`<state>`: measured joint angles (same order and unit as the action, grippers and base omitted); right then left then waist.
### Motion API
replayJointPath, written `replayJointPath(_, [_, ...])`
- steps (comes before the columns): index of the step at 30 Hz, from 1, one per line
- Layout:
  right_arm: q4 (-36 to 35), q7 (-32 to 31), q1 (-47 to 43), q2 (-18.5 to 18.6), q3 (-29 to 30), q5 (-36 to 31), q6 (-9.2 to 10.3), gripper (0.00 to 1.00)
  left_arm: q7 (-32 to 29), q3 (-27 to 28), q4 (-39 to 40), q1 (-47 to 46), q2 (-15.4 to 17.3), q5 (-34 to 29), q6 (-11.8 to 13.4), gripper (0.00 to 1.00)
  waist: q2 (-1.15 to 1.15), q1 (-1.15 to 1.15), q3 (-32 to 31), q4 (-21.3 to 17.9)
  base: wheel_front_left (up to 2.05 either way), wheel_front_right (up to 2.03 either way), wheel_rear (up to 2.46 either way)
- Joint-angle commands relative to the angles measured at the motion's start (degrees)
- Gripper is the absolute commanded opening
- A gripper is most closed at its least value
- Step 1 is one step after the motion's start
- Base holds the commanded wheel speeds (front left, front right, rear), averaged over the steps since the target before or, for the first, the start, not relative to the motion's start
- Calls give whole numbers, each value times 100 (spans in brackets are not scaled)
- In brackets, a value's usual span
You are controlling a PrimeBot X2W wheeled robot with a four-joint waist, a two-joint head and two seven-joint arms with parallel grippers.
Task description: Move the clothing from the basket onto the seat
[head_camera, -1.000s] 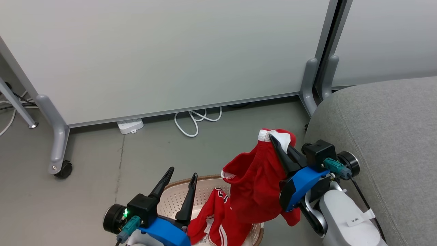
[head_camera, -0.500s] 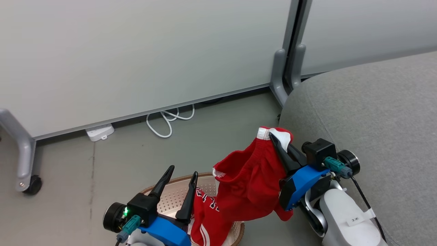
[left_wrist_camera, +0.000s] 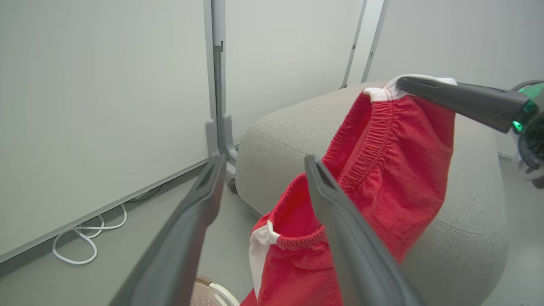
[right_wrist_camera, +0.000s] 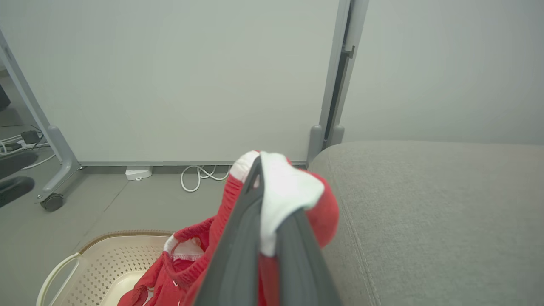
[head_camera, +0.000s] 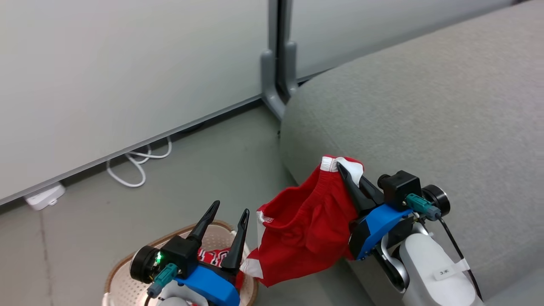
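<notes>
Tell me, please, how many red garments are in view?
2. The red shorts hang from the shut right gripper beside the seat; the red jersey lies in the basket, partly hidden behind the left gripper. More could lie hidden underneath.

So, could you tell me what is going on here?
The robot's right jaws are shut on the white-trimmed edge of a red garment, holding it up between the basket and the grey seat, not yet on it. The left jaws stand open and empty above the basket, where the red jersey lies.
</notes>
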<state>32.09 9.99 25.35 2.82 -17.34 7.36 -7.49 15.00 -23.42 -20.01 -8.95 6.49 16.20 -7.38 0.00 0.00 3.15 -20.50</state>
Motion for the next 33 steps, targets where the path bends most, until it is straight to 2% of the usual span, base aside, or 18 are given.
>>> replayJointPath(1, [-26, 14, -37, 12, 51, -1, -1, 0, 27, -35, 21, -84, 13, -16, -14, 100, 0, 0, 88, -337, 0, 0, 0])
replayJointPath(8, [-47, 46, -80, 10, 101, 5, -2, 0, 27, -72, 43, -154, 36, -27, -13, 100, 0, 0, 148, -831, 0, 0, 0])
replayJointPath(13, [-91, 65, -120, 8, 127, 34, -2, 0, 27, -99, 28, -200, 57, -42, -13, 100, 0, 0, 177, -1007, 0, 0, 0])
replayJointPath(28, [-55, 12, -158, 9, 421, -40, -2, 0, 27, -164, 25, -140, 68, 6, -14, 100, 0, 0, 174, -889, 0, 0, 0])
replayJointPath(33, [-50, -255, 313, 10, 870, -233, -1, 0, 27, -176, 66, -234, 119, -36, -14, 100, 0, 0, 313, -813, 0, 0, 0])
